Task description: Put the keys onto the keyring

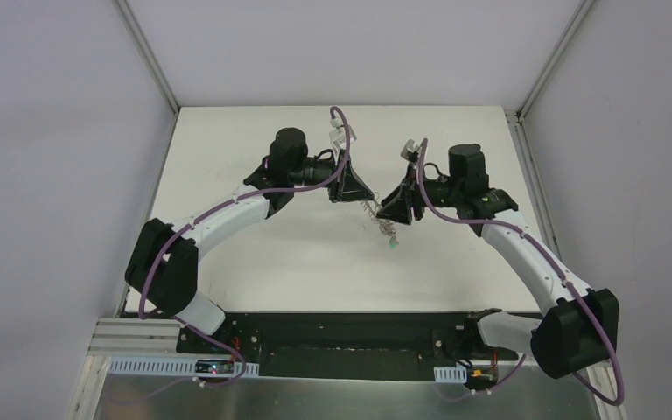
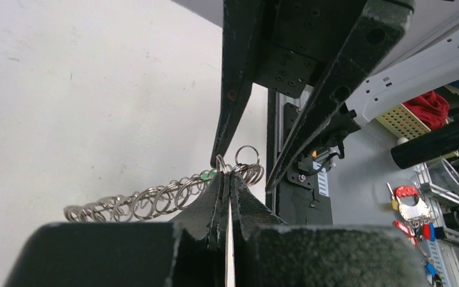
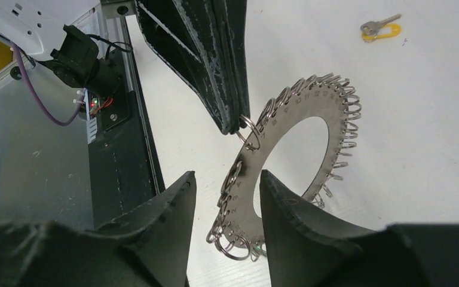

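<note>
- Left gripper (image 2: 227, 175): jaws fully closed, pinching one wire loop (image 3: 250, 128) on the rim of the keyring (image 3: 299, 119). You see the keyring held up between the two arms.
- Right gripper (image 3: 227, 176): fingers spread wide, straddling the keyring's rim without clamping it.
- Yellow key (image 3: 382, 28): flat on the table (image 1: 315, 271), well apart from the keyring.
- Green key (image 1: 391, 246): hanging from the keyring; it is attached.

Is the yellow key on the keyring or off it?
Off. The yellow key lies flat on the table, apart from the keyring, which the left gripper pinches at its rim.
</note>
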You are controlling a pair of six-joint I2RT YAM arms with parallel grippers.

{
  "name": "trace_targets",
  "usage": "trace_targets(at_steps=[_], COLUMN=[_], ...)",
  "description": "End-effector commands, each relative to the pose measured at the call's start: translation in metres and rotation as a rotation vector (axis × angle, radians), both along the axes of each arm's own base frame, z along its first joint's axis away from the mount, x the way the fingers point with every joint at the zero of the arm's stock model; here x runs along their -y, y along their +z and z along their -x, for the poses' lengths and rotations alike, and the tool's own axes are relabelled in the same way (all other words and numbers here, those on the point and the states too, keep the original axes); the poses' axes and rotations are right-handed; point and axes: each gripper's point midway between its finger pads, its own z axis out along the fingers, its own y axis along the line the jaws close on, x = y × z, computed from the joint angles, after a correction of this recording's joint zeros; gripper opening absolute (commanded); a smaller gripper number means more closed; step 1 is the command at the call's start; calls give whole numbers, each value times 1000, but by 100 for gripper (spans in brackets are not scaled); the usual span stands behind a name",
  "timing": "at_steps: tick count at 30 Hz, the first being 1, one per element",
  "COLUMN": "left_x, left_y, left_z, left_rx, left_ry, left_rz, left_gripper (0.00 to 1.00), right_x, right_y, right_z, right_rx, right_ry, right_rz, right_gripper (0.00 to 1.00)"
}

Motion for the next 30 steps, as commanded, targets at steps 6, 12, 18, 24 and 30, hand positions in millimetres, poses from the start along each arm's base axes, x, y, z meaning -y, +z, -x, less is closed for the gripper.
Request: trace_targets(at_steps=[6,12,18,24,30], left_x=[2,2,3,4,6], left_y=[30,33,37,40,40], left_z=[16,22,26,28,28], left_rx=[163,151,137,115,104], left_ry=[-136,-164,-183,-199,-205], left_rz=[108,133,161,188,192], left_gripper=[0,0,0,0,0], right_x=[16,11,6,2,1], right_y=[56,61,57,51,50], right_z=[-1,4,3,0,-2], right_rx=[179,170,144,138,137], right_ry=[-25,21,46,43,43], right_rz=[-73,-110,-126,-113,-114], right_gripper=[46,22,32,34,36])
